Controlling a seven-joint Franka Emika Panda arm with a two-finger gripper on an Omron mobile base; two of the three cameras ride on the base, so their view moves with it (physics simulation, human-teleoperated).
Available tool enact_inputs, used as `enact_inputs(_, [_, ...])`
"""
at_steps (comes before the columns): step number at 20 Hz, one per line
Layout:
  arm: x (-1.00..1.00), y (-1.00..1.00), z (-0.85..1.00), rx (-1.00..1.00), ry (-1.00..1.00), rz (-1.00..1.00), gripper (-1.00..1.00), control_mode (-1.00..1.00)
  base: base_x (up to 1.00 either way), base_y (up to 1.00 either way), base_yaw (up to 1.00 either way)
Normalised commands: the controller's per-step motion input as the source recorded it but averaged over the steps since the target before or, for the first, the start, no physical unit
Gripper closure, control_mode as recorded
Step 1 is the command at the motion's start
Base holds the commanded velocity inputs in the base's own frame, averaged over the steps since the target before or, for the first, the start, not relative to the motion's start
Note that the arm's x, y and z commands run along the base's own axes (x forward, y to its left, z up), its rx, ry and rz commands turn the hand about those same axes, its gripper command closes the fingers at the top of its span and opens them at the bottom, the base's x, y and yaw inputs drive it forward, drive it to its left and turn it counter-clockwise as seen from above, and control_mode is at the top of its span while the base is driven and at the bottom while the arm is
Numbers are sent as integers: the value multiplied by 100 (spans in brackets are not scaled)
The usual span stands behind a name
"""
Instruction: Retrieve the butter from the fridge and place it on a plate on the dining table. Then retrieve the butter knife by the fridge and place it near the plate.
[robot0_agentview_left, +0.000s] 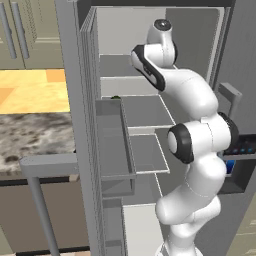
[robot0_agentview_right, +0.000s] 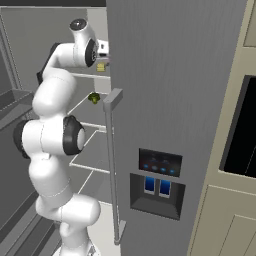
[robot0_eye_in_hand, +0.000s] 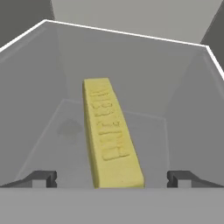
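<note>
Gripper (robot0_eye_in_hand: 112, 179) wide apart, empty, straddling butter (robot0_eye_in_hand: 109, 135); butter's near end cut off

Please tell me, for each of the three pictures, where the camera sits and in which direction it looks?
Left base view: behind the arm's left, facing the open fridge shelves; arm at lower right.
Right base view: behind its right, facing the closed fridge door; arm at left.
Hand view: on the hand, along the open gripper at the butter.
The right base view also shows the butter.

Butter (robot0_eye_in_hand: 109, 135) on fridge (robot0_agentview_right: 175, 100) shelf — between hand (robot0_eye_in_hand: 112, 178) fingertips.
</note>
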Motion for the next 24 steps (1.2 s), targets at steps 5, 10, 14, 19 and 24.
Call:
enact_inputs(5, [32, 0, -16, -1, 7, 1, -100, -100, 0, 0, 0])
enact_inputs(10, [35, 0, -21, 0, 3, 1, -100, -100, 0, 0, 0])
enact_inputs(14, [24, 0, -2, 0, 1, 1, -100, -100, 0, 0, 0])
enact_inputs(19, [12, 0, -5, 0, 2, 3, -100, -100, 0, 0, 0])
enact_inputs(24, [1, 1, -26, 0, 12, 0, 100, -100, 0, 0, 0])
